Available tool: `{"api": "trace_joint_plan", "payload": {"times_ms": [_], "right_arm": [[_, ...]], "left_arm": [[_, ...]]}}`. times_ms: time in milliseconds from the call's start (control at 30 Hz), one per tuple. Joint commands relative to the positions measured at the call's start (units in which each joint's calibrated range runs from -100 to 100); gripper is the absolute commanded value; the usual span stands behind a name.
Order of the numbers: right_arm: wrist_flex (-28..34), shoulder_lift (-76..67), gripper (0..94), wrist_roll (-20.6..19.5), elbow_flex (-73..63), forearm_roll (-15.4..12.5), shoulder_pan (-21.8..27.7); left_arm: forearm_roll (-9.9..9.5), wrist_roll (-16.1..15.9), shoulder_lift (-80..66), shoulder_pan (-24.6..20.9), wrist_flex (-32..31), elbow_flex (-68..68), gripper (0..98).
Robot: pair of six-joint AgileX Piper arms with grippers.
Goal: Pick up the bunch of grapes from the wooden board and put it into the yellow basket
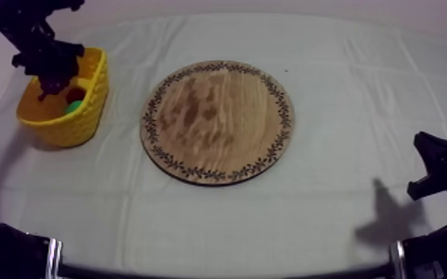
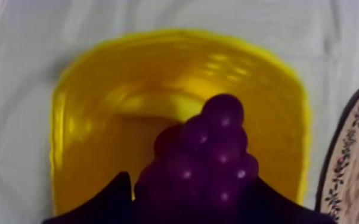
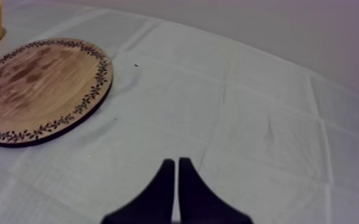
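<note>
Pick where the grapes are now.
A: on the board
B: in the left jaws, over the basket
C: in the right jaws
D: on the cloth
B: the left jaws grip the grapes above the basket; the right jaws lie together, holding nothing.

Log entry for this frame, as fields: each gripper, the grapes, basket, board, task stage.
left gripper: shut on the bunch of grapes, over the yellow basket
right gripper: shut on nothing, low over the cloth
wooden board: flat on the cloth, apart from the basket
task stage: grapes above basket, not yet released
</note>
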Motion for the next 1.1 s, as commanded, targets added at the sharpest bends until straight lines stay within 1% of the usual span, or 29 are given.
{"api": "trace_joint_plan", "payload": {"times_ms": [0, 100, 167, 233, 367, 400, 467, 567, 667, 767, 933, 1067], "right_arm": [[0.0, -0.01, 0.4, 0.04, -0.03, 0.01, 0.02], [0.0, -0.01, 0.4, 0.05, -0.03, 0.01, 0.02], [0.0, -0.01, 0.4, 0.05, -0.03, 0.01, 0.02], [0.0, -0.01, 0.4, 0.05, -0.03, 0.01, 0.02], [0.0, -0.01, 0.4, 0.05, -0.03, 0.01, 0.02], [0.0, -0.01, 0.4, 0.05, -0.03, 0.01, 0.02], [0.0, -0.01, 0.4, 0.03, -0.03, 0.01, 0.02], [0.0, -0.01, 0.4, 0.01, -0.03, 0.01, 0.02], [0.0, -0.01, 0.4, 0.0, -0.03, 0.01, 0.02], [0.0, -0.01, 0.4, 0.0, -0.03, 0.01, 0.02], [0.0, -0.01, 0.4, 0.04, -0.03, 0.01, 0.02], [0.0, -0.01, 0.4, 0.05, -0.03, 0.01, 0.02]], "left_arm": [[0.12, -0.11, 0.6, -0.28, -0.24, 0.06, 47.3], [0.18, -0.29, 1.09, -0.45, -0.45, -0.15, 48.3], [0.21, -0.35, 1.23, -0.5, -0.51, -0.26, 51.3], [0.14, -0.01, 1.21, -0.52, -0.54, -0.28, 58.8], [-0.69, 1.61, 0.68, -0.01, -0.15, 0.14, 82.0], [-0.96, 2.08, 0.47, 0.15, -0.05, 0.29, 86.2], [-1.37, 2.83, 0.02, 0.43, -0.32, 0.56, 91.3], [-1.68, 3.36, -0.72, 0.6, -1.52, 1.09, 94.6], [-1.76, 3.63, -1.51, 0.66, -2.23, 1.3, 95.1], [-1.64, 3.82, -2.69, 0.68, -2.66, 1.25, 91.9], [-1.52, 3.57, -6.55, 0.67, -3.71, 1.02, 77.2], [-2.0, 3.07, -11.88, 0.36, -7.07, 2.36, 63.6]]}}
